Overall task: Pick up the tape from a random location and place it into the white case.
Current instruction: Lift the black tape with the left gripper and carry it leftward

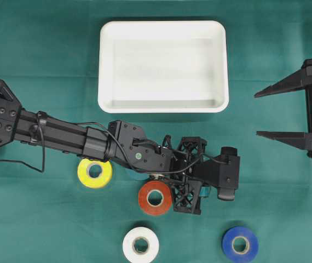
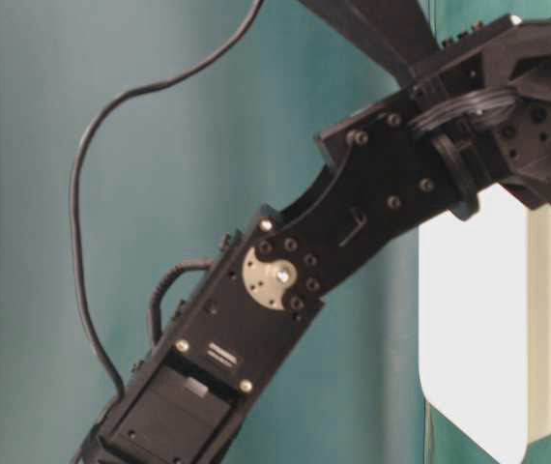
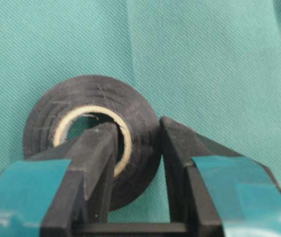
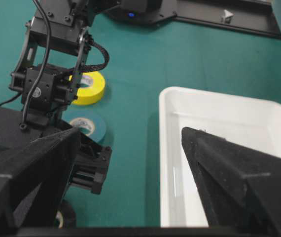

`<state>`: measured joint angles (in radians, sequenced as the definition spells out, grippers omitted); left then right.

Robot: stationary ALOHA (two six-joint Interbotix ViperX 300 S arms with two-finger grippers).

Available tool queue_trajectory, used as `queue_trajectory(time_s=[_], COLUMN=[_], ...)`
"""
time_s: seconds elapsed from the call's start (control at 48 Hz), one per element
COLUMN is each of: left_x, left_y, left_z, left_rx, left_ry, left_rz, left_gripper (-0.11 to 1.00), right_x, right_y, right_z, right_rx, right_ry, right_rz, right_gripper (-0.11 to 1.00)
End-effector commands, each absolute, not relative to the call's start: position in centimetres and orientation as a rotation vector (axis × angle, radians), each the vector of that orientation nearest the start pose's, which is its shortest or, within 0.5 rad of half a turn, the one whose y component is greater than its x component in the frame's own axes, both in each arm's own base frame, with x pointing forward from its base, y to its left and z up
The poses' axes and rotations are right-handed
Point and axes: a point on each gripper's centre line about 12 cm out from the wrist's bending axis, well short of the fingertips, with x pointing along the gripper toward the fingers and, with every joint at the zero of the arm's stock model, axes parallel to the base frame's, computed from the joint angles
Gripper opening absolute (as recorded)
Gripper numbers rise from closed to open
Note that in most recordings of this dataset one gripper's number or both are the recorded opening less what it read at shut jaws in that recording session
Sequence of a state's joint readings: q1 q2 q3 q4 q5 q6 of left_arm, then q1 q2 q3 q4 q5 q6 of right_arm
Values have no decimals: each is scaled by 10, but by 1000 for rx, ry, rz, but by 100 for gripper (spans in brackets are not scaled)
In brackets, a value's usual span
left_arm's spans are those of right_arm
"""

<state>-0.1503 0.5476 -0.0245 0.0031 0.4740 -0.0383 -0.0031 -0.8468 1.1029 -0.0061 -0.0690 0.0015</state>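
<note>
- The left gripper (image 3: 138, 148) is being seen from the left wrist view clamped on a black tape roll (image 3: 93, 148); one finger (image 3: 98, 158) is being pushed through the roll's cardboard core and the other is being pressed against its outer face, so the roll's wall is being pinched between them.
- The black tape roll is being shown lying flat on the green cloth (image 1: 46, 55), with no gap visible beneath it, so a lift cannot be told.
- In the overhead view, this gripper (image 1: 200, 189) is being reached out toward the right across the near middle of the table, just near of the white case (image 1: 163, 27), and the black roll itself is being hidden under the arm there.
- The white case is being seen at the far middle of the cloth, with nothing lying in its basin.
- A red tape roll (image 1: 155, 198) is being partly overlapped by the left wrist; a yellow tape roll (image 1: 94, 172) is being partly covered by the forearm to its left.
- A white tape roll (image 1: 140, 245) and a blue tape roll (image 1: 240, 244) are being left at the near edge, well apart from each other.
- A teal tape roll (image 4: 87, 126) is being glimpsed beneath the left arm in the right wrist view.
- The right gripper (image 1: 276, 113) is being kept at the right edge with its fingers spread wide and nothing between them.
</note>
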Motion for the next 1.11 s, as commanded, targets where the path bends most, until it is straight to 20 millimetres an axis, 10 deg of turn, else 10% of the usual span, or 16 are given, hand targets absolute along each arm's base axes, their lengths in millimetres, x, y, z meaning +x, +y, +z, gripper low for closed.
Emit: queue_trajectory(time_s=[0.0,1.084], left_x=[524,490], left_y=[-84,-77], left_z=[131,315], left_rx=[46,65], left_ry=[973,786], left_rz=[-128,-131], left_gripper=[21,21], right_x=[224,224], right_y=[-1,-1], right_z=[283,283], right_rx=[-4,-3], right_ry=[158,158], right_rz=[-4,-4], right_gripper=[90,90])
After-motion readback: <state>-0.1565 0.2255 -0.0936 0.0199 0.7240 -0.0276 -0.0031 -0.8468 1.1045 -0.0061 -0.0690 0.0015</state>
